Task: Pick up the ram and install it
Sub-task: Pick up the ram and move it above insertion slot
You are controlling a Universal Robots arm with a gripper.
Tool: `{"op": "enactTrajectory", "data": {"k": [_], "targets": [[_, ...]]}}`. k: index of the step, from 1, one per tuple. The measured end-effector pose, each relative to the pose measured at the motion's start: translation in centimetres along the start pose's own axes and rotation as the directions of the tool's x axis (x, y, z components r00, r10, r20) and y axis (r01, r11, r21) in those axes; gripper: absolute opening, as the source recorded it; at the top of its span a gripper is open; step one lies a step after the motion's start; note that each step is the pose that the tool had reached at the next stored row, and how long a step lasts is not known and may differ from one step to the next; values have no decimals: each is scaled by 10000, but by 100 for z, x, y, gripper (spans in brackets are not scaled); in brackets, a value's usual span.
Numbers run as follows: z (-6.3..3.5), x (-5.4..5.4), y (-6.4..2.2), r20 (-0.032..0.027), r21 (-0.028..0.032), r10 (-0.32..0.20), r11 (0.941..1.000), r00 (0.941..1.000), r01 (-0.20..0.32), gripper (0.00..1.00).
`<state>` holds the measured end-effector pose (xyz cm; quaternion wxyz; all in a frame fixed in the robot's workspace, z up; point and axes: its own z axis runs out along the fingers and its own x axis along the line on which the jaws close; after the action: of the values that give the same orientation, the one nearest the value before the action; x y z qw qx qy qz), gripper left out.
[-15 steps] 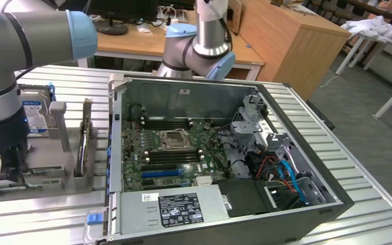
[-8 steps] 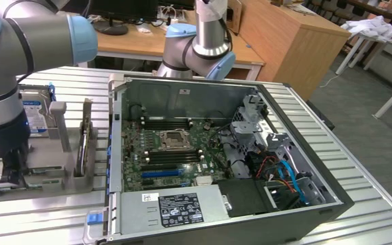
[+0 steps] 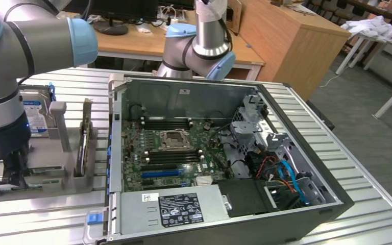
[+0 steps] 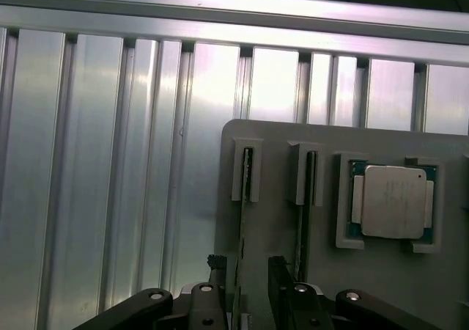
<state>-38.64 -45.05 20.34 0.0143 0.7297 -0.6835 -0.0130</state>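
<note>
The black claw point(image 4: 246, 264) hangs released, fingers either side of the thin green ram stick point(image 4: 242, 235), standing on edge in the slot nearest the grey holder's point(image 4: 275, 220) edge, on the ribbed aluminium worktop point(image 4: 95, 161).

ribbed aluminium table point(image 3: 366, 199), slats running its length. open computer case point(image 3: 182, 97) lies on its side directly on the table, toward the exterior view's right. grey slotted holder tray point(image 3: 59, 184) sits flat on the table just beside the case, on the exterior view's left.
</note>
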Motion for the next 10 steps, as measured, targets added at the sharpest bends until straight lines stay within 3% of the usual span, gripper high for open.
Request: {"op": "enactTrajectory", "data": {"k": [10], "targets": [[-2,7,-65,1,1,0,10000,10000,0,36]]}}
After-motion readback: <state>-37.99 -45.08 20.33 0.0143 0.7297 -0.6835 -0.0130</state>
